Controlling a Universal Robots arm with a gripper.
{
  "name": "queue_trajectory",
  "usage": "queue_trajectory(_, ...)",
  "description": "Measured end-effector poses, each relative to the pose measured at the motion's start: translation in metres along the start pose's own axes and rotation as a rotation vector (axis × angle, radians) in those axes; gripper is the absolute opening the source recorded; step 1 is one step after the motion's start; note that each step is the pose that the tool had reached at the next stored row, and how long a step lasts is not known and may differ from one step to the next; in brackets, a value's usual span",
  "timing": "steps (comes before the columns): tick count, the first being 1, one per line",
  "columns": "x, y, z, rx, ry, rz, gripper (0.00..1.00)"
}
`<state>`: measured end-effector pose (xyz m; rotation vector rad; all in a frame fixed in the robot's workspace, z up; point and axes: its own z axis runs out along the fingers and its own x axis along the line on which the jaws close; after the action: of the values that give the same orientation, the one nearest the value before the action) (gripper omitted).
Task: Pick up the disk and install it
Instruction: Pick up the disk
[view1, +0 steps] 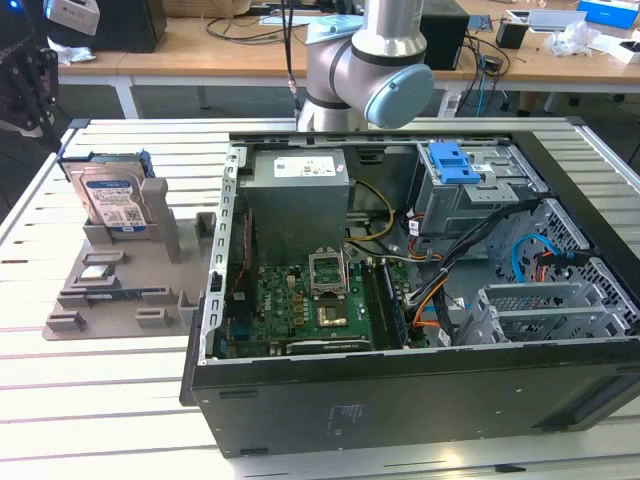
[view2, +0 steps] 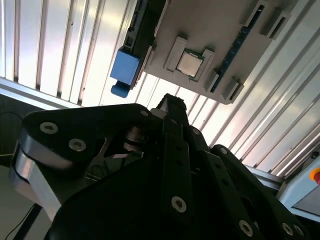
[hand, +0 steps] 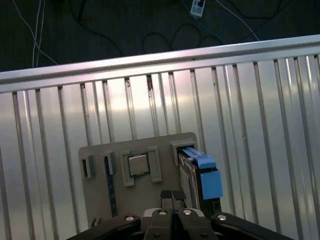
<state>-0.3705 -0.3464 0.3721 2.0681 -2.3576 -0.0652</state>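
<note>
My jaws are closed and empty over the holder (hand: 140, 200) where the disk (hand: 205, 175) stands upright on the counter (hand: 250, 125); risk: descending unopened, I'd strike and topple it.

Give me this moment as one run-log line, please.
gripper: shut, empty, above grey holder | disk: upright in holder, untouched | computer case: open, disk not installed
</note>
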Motion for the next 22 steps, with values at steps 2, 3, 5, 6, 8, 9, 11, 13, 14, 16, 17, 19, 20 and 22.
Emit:
queue_trajectory(2, 0.0, 0.0, 0.0, -0.0001, 0.0001, -0.003, 0.11)
queue_trajectory(3, 0.0, 0.0, 0.0, -0.0001, 0.0002, -0.004, 0.11)
queue_trajectory(5, 0.0, 0.0, 0.0, -0.0002, 0.0002, -0.006, 0.24)
queue_trajectory(6, 0.0, 0.0, 0.0, -0.0002, 0.0002, -0.006, 0.24)
queue_trajectory(8, 0.0, 0.0, 0.0, -0.0002, 0.0003, -0.008, 0.36)
queue_trajectory(9, 0.0, 0.0, 0.0, -0.0002, 0.0003, -0.009, 0.42)
queue_trajectory(11, 0.0, 0.0, 0.0, -0.0003, 0.0004, -0.01, 0.48)
queue_trajectory(13, 0.0, 0.0, 0.0, -0.0003, 0.0004, -0.012, 0.54)
queue_trajectory(14, 0.0, 0.0, 0.0, -0.0003, 0.0005, -0.012, 0.54)
queue_trajectory(16, 0.0, 0.0, 0.0, -0.0003, 0.0004, -0.013, 0.54)
queue_trajectory(17, -0.0003, -0.0001, 0.0, -0.0003, 0.0005, -0.015, 0.54)
queue_trajectory(19, -0.0022, -0.0006, 0.0, -0.0005, 0.0011, -0.02, 0.54)
queue_trajectory(20, -0.0044, -0.0014, 0.0, -0.0006, 0.0014, -0.025, 0.54)
queue_trajectory(22, -0.0096, -0.0028, 0.0002, -0.0008, 0.0017, -0.034, 0.54)
